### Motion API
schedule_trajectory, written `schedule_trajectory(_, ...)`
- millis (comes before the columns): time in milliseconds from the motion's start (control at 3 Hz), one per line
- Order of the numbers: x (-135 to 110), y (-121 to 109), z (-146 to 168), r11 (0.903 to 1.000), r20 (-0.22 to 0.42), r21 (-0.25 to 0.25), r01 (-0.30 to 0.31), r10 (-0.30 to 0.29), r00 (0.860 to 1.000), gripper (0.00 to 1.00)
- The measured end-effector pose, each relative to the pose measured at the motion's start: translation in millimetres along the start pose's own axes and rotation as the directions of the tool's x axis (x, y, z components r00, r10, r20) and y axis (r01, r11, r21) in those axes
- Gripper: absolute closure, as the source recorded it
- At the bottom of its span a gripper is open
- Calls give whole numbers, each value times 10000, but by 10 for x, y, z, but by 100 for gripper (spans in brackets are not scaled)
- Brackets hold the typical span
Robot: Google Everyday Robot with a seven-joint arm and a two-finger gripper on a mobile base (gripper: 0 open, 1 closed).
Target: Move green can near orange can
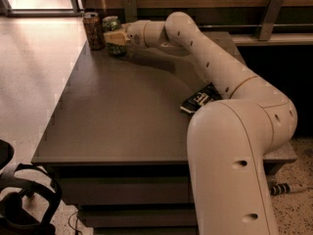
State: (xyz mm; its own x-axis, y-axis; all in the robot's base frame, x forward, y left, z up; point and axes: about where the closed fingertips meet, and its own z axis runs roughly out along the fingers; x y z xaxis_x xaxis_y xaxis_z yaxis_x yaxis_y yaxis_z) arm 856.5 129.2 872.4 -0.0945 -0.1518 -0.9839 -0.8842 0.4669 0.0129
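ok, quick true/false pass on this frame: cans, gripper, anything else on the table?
1. The green can stands upright at the far left corner of the table. True.
2. The orange can lies on its side. False: it stands upright, close beside the green can.
3. The gripper hovers over the middle of the table. False: it is at the green can, in front of its lower half.
4. A dark packet lies flat on the table beside the arm. True.
5. In the picture the green can is left of the orange can. False: it is to its right.
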Motion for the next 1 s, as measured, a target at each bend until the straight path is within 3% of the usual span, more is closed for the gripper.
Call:
schedule_trajectory(333,58,-40,23,9997,60,111,-198,197,9998,100)
schedule_trajectory(667,39,-40,20,9997,60,111,-198,197,9998,87)
schedule_trajectory(1000,33,-39,20,9997,60,109,-198,197,9998,62)
